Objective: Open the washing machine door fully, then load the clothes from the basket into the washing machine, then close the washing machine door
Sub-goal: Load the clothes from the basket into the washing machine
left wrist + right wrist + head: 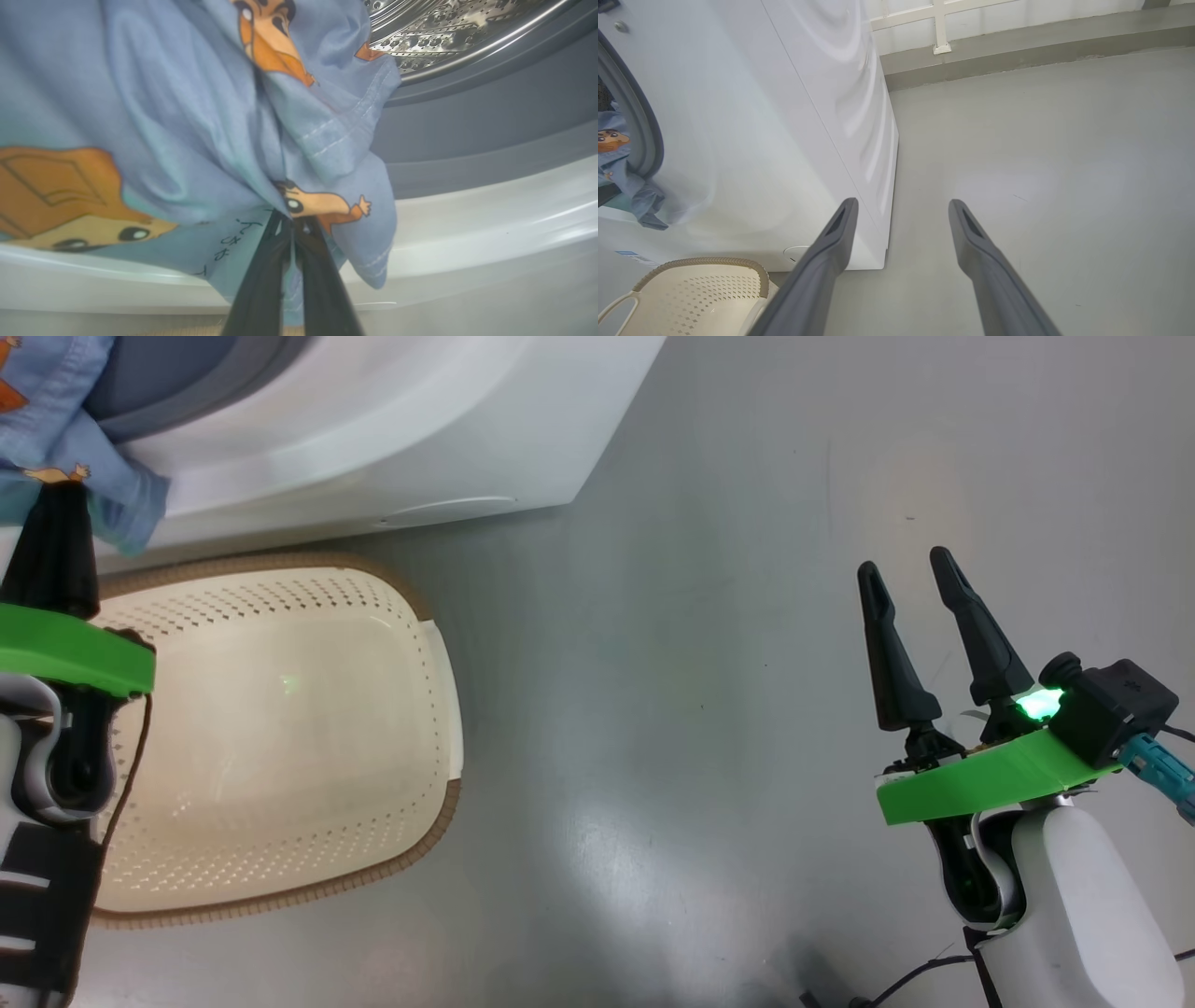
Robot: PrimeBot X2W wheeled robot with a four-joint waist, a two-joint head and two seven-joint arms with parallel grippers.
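The clothes (56,401), light blue with orange cartoon figures, hang over the lower lip of the washing machine (373,420) opening. My left gripper (56,495) is shut on a fold of them. In the left wrist view the left gripper (288,219) has its dark fingers pressed together on the clothes (187,116), below the steel drum (444,28) and grey gasket (490,107). The cream basket (280,562) sits on the floor in front of the machine with nothing in it. My right gripper (904,563) stands open over bare floor, well to the right. The washing machine door is out of view.
The right wrist view looks past the right gripper (902,203) at the washing machine (752,116) corner, the basket (705,284), the hanging clothes (616,154) and a round flap (796,252). Grey floor stretches right to a low ledge (1017,51).
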